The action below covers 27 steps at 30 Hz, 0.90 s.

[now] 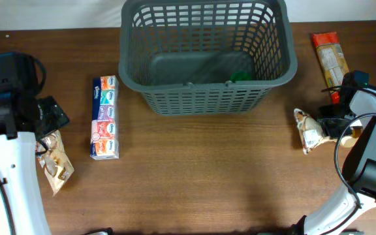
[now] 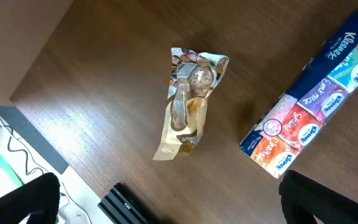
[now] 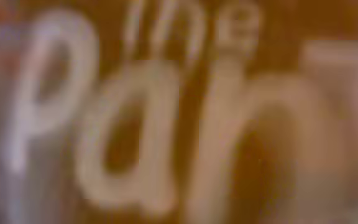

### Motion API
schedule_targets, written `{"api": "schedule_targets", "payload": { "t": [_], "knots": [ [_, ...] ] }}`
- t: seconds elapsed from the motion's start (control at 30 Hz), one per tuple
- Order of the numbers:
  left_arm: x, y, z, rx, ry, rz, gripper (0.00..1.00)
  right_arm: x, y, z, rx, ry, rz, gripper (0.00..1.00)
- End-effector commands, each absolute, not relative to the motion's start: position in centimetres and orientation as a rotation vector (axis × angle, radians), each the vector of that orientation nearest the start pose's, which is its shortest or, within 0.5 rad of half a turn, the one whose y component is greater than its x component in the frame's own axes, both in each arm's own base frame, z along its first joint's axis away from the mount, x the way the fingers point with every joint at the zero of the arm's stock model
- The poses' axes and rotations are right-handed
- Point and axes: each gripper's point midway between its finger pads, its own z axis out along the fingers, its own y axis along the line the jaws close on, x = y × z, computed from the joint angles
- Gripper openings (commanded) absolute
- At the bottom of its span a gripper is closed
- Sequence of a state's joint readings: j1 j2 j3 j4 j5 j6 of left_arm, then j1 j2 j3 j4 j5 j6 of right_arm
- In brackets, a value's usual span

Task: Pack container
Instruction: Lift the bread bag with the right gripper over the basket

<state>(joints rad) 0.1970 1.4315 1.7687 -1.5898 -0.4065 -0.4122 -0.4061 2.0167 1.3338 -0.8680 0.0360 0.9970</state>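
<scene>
The basket (image 1: 201, 98) stood ahead of the right hand (image 1: 325, 124) and off to its left, open side up on the surface (image 1: 207, 170). Its long axis ran crosswise to that hand's reach, and something small and green (image 1: 240, 76) lay inside near the front wall. The right hand was the nearer of the two to it: only a short strip of surface lay between them, while the left hand (image 2: 168, 186) hung well apart on the basket's other side. The right hand was down at a crinkled snack packet (image 1: 307, 130), reaching in from the packet's outer side, along a long axis that ran roughly left to right. From above its fingers seemed to meet the packet's edge. Its own camera showed nothing but blurred printed letters pressed up close, so I could not tell whether the fingers had closed on the packet or merely stood against it. If the packet was held, the move ahead looked like a lift, then a carry forward and leftward over the near right corner of the rim. A long orange packet (image 1: 330, 60) lay ahead of this hand, just to the right of the basket. The left hand was spread wide and held nothing. A second snack packet (image 2: 188, 102) lay on the surface well below it, and a tissue pack (image 1: 104, 119) lay to its right, between it and the basket.
</scene>
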Motion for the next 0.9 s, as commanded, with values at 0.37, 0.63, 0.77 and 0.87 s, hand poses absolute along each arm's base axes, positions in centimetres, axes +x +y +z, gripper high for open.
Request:
{"api": "schedule_targets", "payload": {
  "t": [0.37, 0.63, 0.77, 0.87],
  "knots": [
    [24.9, 12.0, 29.1, -0.917, 2.589, 0.512, 0.99, 34.2, -13.6, -0.5, 1.880, 2.541, 0.086, 0.04],
    [24.9, 12.0, 29.1, -0.917, 2.589, 0.512, 1.00, 40.4, -15.9, 10.1, 1.522, 2.521, 0.154, 0.04],
    [24.9, 12.0, 29.1, -0.917, 2.589, 0.512, 1.00, 43.0, -16.4, 17.0, 1.300, 2.487, 0.190, 0.04],
    [24.8, 12.0, 29.1, -0.917, 2.589, 0.512, 0.99, 44.8, -15.3, 22.7, 1.084, 2.452, 0.273, 0.04]
  ]
}}
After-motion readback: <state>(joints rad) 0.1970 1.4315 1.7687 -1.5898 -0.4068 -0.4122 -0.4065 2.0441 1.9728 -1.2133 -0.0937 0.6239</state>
